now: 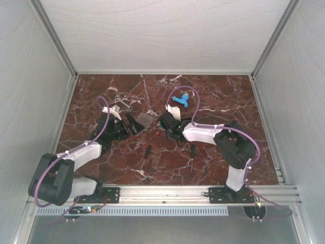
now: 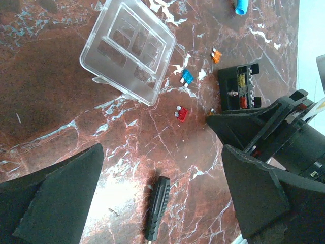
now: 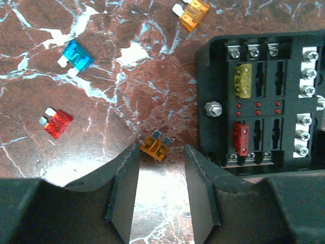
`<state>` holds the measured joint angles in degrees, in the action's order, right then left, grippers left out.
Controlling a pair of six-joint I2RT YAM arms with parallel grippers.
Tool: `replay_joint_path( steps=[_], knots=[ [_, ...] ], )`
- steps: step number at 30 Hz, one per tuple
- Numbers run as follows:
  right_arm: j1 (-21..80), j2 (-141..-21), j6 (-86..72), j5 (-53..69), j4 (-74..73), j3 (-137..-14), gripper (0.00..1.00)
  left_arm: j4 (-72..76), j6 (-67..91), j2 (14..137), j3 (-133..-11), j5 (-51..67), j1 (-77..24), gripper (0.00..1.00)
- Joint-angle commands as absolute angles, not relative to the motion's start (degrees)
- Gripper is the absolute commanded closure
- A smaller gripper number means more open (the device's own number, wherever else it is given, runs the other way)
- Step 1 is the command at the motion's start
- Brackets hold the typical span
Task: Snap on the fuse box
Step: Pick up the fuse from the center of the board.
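- The black fuse box base (image 3: 264, 96) is sitting uncovered on the marble table (image 1: 213, 96). A yellow fuse (image 3: 242, 81) and a red fuse (image 3: 240, 138) are sitting in its slots.
- Its clear lid (image 2: 129, 48) is lying well apart from the base, over on the left arm's side, with nothing touching it.
- The right gripper (image 3: 161, 190) is down at the table top just beside the base, fingers parted and gripping nothing. An amber fuse (image 3: 156, 145) is lying on the marble just beyond its fingertips.
- Three more loose fuses are lying scattered between lid and base: a blue fuse (image 3: 76, 55), a loose red fuse (image 3: 57, 123) and an orange fuse (image 3: 190, 12).
- The left gripper (image 2: 161, 149) is hanging over the table with its fingers spread wide and empty, the lid lying beyond its tips.
- A black screwdriver handle (image 2: 156, 208) is lying on the table beyond the left gripper's fingers, not touched by either.
- A blue plastic piece (image 1: 182, 100) is lying farther back on the table.
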<state>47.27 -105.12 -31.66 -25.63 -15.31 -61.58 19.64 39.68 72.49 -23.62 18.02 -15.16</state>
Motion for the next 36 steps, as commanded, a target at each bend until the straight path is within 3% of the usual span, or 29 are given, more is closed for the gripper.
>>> replay_joint_path(
  steps=[1,36],
  knots=[
    [46.3,-103.2,-33.6,-26.9,-17.4,-59.0,0.63,22.3,40.2,73.0,-24.2,19.4,-15.1,0.0],
    [46.6,-107.4,-39.7,-25.4,-14.9,-61.2,0.7,23.4,40.8,74.0,-24.0,20.5,-15.0,0.0]
  ],
)
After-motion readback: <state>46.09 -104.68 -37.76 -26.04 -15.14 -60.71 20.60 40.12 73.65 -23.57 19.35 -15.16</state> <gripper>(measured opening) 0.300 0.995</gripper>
